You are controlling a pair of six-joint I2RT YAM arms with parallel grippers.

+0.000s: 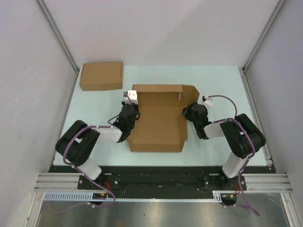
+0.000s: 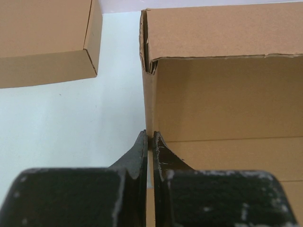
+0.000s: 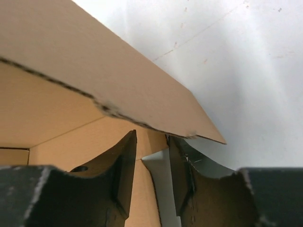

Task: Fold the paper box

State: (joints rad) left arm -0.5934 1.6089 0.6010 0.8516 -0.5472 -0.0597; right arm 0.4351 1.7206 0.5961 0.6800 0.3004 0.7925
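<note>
The paper box (image 1: 158,124) lies in the middle of the table, a brown cardboard sheet with its back wall and left wall raised. My left gripper (image 2: 150,137) is shut on the box's upright left wall (image 2: 147,104), one finger on each side of it; from above, this gripper (image 1: 134,109) is at the box's left edge. My right gripper (image 3: 152,137) is at the box's right side, open, with its fingers apart under a slanting flap (image 3: 109,66). A cardboard edge and bare table show in the gap. From above, that gripper (image 1: 186,111) is by the right rear corner.
A second, ready-made flat brown box (image 1: 101,75) sits at the back left, also visible at the left wrist view's upper left (image 2: 42,38). The pale table (image 1: 218,85) is bounded by grey side walls and a metal rail along the near edge.
</note>
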